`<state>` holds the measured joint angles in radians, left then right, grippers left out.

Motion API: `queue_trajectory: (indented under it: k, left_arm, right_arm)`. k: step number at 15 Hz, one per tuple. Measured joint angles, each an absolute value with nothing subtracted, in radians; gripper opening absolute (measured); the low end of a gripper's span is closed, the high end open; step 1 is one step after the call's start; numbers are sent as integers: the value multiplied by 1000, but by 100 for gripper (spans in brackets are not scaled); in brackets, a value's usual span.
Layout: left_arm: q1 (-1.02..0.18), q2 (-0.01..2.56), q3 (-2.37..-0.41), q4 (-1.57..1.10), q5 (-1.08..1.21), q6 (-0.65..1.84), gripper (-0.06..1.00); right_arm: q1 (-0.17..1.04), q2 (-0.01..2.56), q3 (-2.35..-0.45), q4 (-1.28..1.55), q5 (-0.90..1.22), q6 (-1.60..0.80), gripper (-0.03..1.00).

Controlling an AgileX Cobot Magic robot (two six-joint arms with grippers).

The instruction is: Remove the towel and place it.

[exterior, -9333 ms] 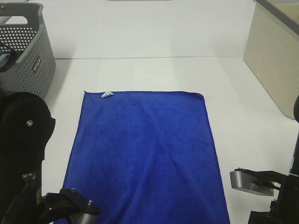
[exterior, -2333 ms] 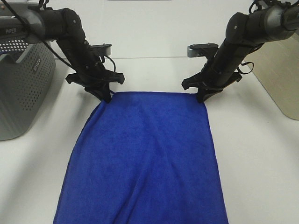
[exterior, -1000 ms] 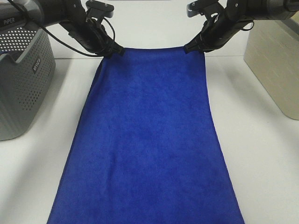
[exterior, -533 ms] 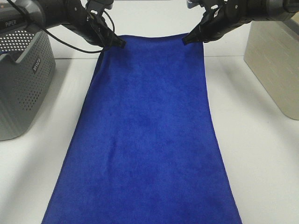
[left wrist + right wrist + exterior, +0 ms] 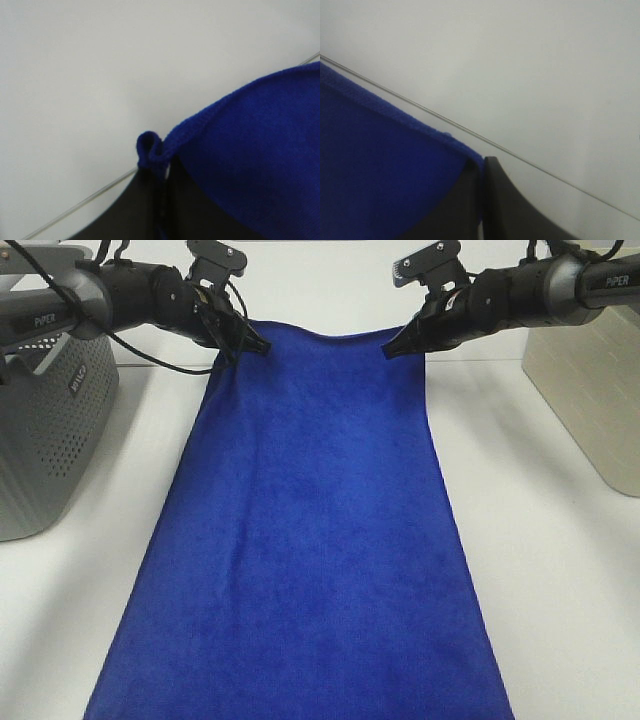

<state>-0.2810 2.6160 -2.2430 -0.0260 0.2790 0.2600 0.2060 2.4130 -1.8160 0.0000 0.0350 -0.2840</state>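
Observation:
The royal-blue towel (image 5: 315,530) hangs stretched from its two far corners and runs down toward the front edge of the exterior high view. My left gripper (image 5: 250,343) is shut on the far left corner. My right gripper (image 5: 395,348) is shut on the far right corner. Both hold the far edge raised above the white table (image 5: 560,560), and that edge sags slightly between them. In the left wrist view the black fingers pinch a rolled blue hem (image 5: 152,150). In the right wrist view the fingers clamp the towel's corner (image 5: 470,160). The white tag is hidden.
A grey perforated basket (image 5: 50,420) stands at the left edge of the table. A beige box (image 5: 590,380) stands at the right. A white wall rises behind the table.
Both grippers took the far corners and lifted them up and back, stretching the towel. In the last half second the two grippers moved slightly closer and the far edge sagged a little.

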Motion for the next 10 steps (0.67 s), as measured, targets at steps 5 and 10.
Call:
queue_trajectory:
  k: [5, 10]
  left_arm:
    - [-281, 2629, -2243, 0, 227, 260, 2]
    - [-280, 2654, -2243, 0, 180, 260, 2]
  right_arm:
    - [206, 2422, -1816, 0, -48, -300, 2]
    - [206, 2467, -1816, 0, -134, -305, 2]
